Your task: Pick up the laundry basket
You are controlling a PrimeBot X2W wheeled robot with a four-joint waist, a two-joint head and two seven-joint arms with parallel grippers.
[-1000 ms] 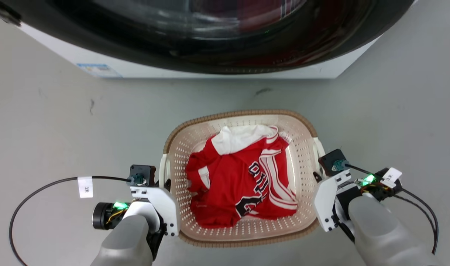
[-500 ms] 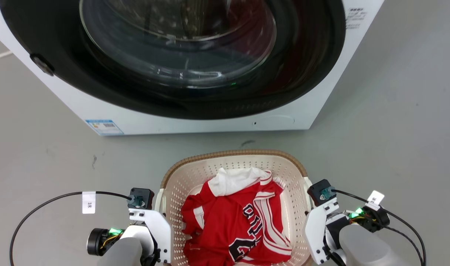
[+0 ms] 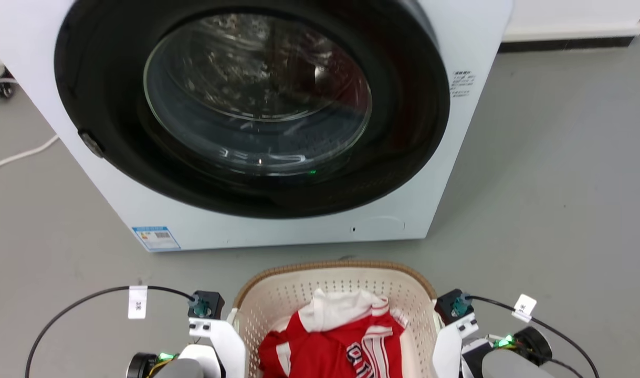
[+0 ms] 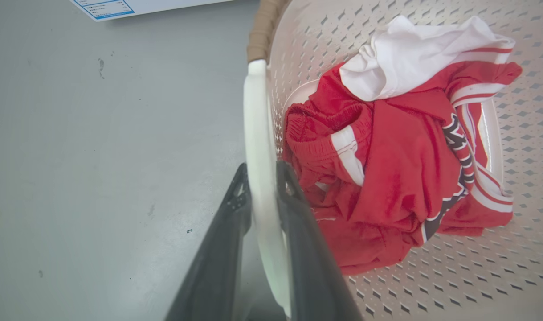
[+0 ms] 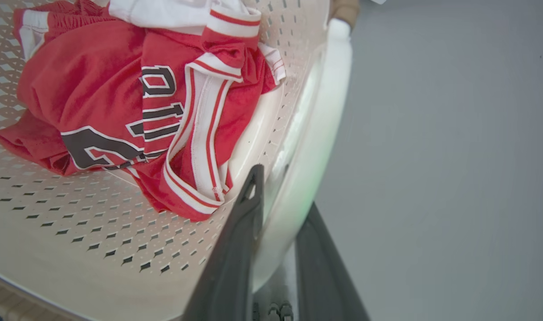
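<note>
Before one washing machine (image 3: 277,131), one laundry basket (image 3: 330,269), partly cut off, holds red clothing (image 3: 330,352); left pincer (image 4: 262,171) and right pincer (image 5: 282,191) clamp its two handles (image 4: 255,111).

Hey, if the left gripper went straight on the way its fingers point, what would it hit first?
Likely the grey floor beside the laundry basket, below the white handle that the left gripper clamps; depth is unclear.
</note>
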